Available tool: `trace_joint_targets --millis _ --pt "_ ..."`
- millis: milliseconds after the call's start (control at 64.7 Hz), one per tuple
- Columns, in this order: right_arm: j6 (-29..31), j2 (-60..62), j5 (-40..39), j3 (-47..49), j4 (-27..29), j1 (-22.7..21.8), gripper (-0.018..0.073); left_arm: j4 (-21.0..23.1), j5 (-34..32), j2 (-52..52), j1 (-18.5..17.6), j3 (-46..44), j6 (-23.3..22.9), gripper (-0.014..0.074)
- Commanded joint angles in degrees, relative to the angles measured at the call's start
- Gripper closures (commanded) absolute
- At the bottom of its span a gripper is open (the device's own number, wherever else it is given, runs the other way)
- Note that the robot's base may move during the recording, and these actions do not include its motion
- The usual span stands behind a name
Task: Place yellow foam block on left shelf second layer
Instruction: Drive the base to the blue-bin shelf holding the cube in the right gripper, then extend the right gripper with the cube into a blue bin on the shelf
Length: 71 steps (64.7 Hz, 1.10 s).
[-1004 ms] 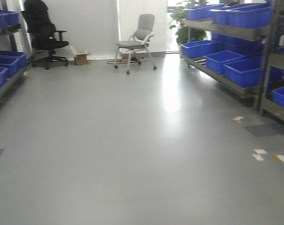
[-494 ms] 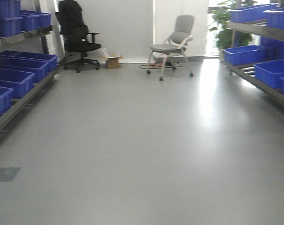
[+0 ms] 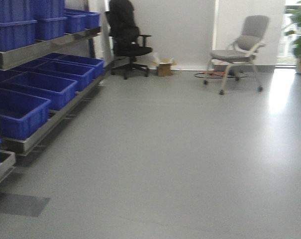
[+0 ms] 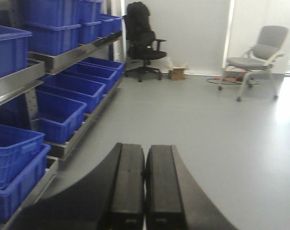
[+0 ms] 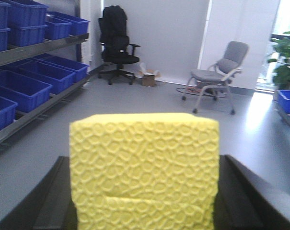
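Yellow foam block (image 5: 144, 163) clamped in right gripper (image 5: 149, 194) for carriage toward left shelf (image 3: 41, 50); left gripper (image 4: 145, 187) closed, empty, held clear of load.

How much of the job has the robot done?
Picking up looks done: the right gripper is shut on the yellow foam block. The left gripper is shut, empty. The left shelf with blue bins is in view; placing the block on its second layer remains.
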<state>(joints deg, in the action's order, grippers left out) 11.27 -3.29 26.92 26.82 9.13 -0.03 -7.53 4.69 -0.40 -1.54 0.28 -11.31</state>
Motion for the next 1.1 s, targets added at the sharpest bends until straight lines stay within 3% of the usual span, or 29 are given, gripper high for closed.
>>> trace_joint_targets --millis 0,1081 --pt "0.6 -0.9 -5.3 1.7 0.3 -0.2 0.0271 0.1 -5.0 0.5 -0.1 1.5 -0.2 0.0460" --pt "0.6 -0.9 -5.2 1.7 0.3 -0.2 0.0271 0.1 -5.0 0.5 -0.1 1.5 -0.2 0.0460"
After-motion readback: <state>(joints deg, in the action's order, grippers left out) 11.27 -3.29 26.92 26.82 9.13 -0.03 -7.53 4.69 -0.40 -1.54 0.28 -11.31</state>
